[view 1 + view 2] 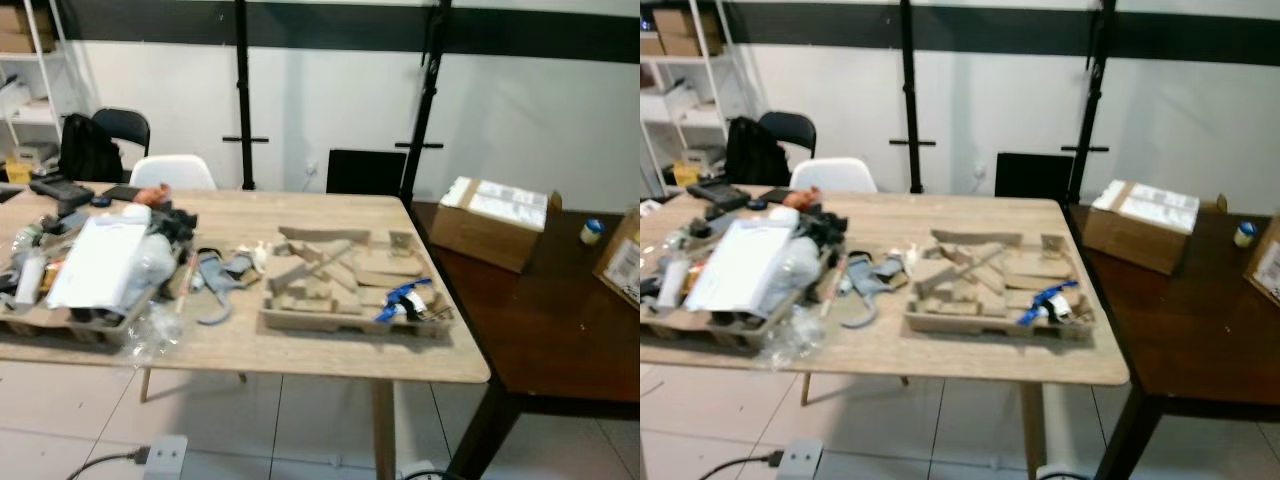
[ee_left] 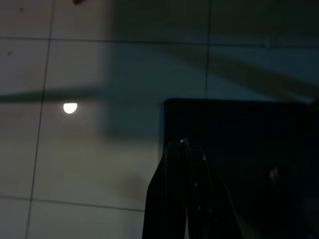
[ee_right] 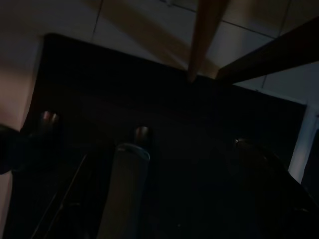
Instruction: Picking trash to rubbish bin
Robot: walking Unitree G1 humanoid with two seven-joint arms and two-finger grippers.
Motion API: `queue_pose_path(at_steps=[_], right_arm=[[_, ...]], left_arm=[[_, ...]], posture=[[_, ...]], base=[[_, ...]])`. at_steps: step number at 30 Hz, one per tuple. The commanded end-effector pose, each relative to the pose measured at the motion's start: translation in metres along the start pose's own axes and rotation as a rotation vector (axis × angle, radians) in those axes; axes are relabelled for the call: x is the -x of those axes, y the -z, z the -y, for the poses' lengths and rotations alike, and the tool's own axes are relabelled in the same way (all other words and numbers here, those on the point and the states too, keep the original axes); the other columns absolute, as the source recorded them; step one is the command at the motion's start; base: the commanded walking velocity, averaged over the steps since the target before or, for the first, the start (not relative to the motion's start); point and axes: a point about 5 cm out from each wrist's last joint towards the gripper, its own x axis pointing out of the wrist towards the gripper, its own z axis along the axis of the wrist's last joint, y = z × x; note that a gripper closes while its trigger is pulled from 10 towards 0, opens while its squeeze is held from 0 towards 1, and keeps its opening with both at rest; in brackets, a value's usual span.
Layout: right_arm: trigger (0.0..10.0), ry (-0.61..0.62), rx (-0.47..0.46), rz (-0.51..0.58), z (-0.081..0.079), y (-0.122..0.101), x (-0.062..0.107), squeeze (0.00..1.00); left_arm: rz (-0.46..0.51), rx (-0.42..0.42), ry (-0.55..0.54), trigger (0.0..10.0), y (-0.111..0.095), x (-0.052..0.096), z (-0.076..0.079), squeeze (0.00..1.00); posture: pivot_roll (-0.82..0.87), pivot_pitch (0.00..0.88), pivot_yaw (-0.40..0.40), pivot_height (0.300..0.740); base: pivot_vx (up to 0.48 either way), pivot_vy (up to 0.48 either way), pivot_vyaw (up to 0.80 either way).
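Observation:
A light wooden table (image 1: pixel 330 355) carries the trash. A moulded cardboard tray (image 1: pixel 350 290) in the middle holds a blue and white wrapper (image 1: pixel 405 298). At the left end, a second pulp tray (image 1: pixel 95 325) is piled with white paper (image 1: pixel 100 262), bottles and dark items. Grey straps (image 1: pixel 215 280) and clear plastic wrap (image 1: pixel 155 332) lie between the two trays. My left gripper (image 2: pixel 184 147) hangs shut over the tiled floor, holding nothing. My right gripper (image 3: pixel 184 144) hangs in deep shade above a dark mat beside a table leg (image 3: pixel 204 35).
A dark brown table (image 1: pixel 560 340) adjoins on the right, bearing a cardboard box (image 1: pixel 495 220) and a small blue-capped bottle (image 1: pixel 592 231). Behind the table are a white chair (image 1: pixel 175 172), a black chair with a backpack (image 1: pixel 88 148) and black stands. A power strip (image 1: pixel 165 458) lies on the floor.

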Motion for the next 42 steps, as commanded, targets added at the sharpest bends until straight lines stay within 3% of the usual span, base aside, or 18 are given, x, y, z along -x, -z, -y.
queue_pose_path(at_steps=[1,13,30,42], right_arm=[[10.0,-0.009,-0.017,-0.009,-0.004,0.005,0.000,0.00],[10.0,-0.004,-0.032,-0.010,-0.004,0.007,0.001,0.00],[10.0,-0.008,-0.014,-0.018,-0.001,0.008,0.001,0.00],[10.0,0.001,-0.015,0.015,0.002,-0.009,-0.001,0.00]], left_arm=[[-0.019,-0.034,0.006,10.0,0.003,0.001,-0.001,0.00],[-0.022,-0.047,-0.005,10.0,0.002,0.000,-0.003,0.00],[0.011,-0.017,-0.038,10.0,0.000,0.001,-0.002,0.00],[0.015,-0.018,-0.038,10.0,-0.008,-0.002,-0.002,0.00]], posture=[[0.11,0.000,-0.042,0.740],[0.10,0.000,-0.034,0.740],[0.10,0.000,-0.053,0.740],[0.07,0.000,-0.047,0.740]], base=[[0.000,0.000,0.00],[0.000,-0.423,0.00],[0.000,0.000,0.00],[0.000,0.000,0.00]])
